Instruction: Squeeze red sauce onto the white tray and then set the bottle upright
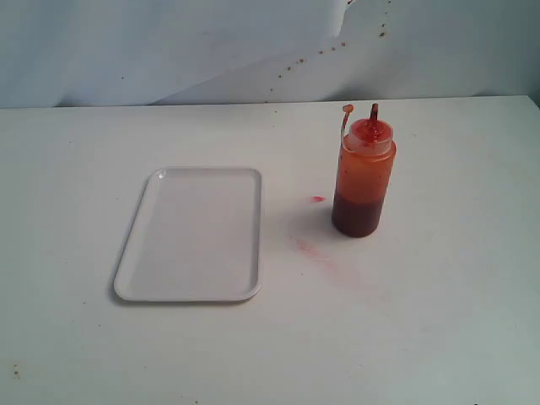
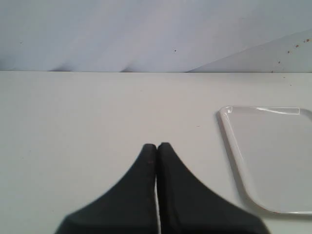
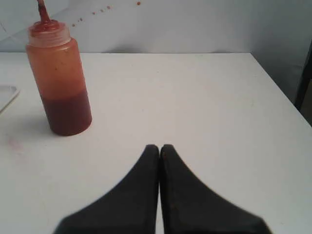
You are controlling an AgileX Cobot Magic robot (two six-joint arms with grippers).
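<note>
Bottle [image 1: 364,173] stands upright on the white table [image 1: 439,329], red sauce [image 1: 358,218] pooled in its base, right of the flat white tray [image 1: 194,236], apart from it. Left gripper [image 2: 157,146] and right gripper [image 3: 159,147] are clenched, fingertips pressed together.

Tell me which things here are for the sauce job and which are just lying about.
For the job: bottle, red sauce inside it, white tray.
Just lying about: red drop on the table, pinkish smear, specks on the backdrop.

A plain white tabletop [image 1: 439,329] fills the scene. Behind it stands a pale backdrop [image 1: 169,42], flecked with small reddish-brown spots [image 1: 382,35].
</note>
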